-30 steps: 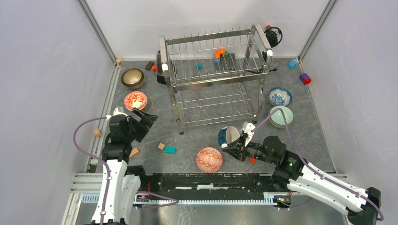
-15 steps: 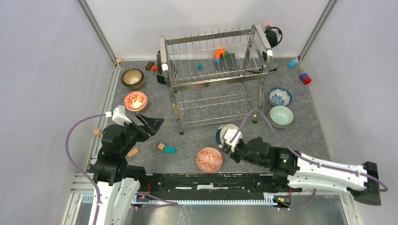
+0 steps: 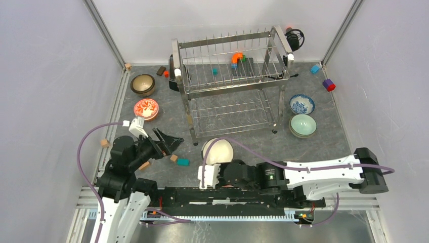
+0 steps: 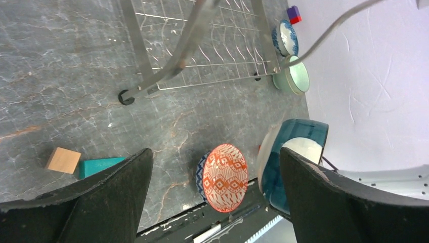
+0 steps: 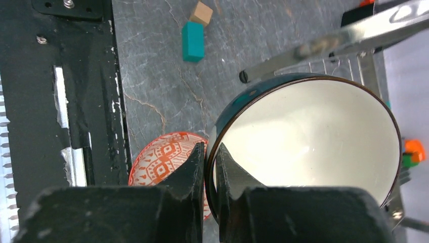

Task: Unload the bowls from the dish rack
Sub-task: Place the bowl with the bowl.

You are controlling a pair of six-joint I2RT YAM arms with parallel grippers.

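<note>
Teal on the outside and cream within, a round dark-rimmed bowl (image 5: 308, 142) is pinched by its rim in the right tool (image 5: 206, 152), whose fingers are closed almost together with one inside the lip and one outside. The bowl hangs tilted just in front of the big shiny steel wire dish rack (image 3: 230, 76), near the front edge of the grey marbled table (image 3: 334, 147) and right beside an orange-and-white patterned bowl (image 4: 222, 174) lying there. The left tool (image 4: 212, 152) is spread wide with nothing in it, hovering over the table to the left of the rack. Four more bowls sit out on the table: brown-gold (image 3: 142, 83), red-and-white (image 3: 146, 108), blue-and-white (image 3: 302, 104) and pale green (image 3: 303, 125). I see only small coloured blocks on the rack's upper tier, so this looks like the last bowl being set down. Next, I'd say, it needs levelling, lowering onto a bare patch clear of the patterned bowl, then the fingers parting.
</note>
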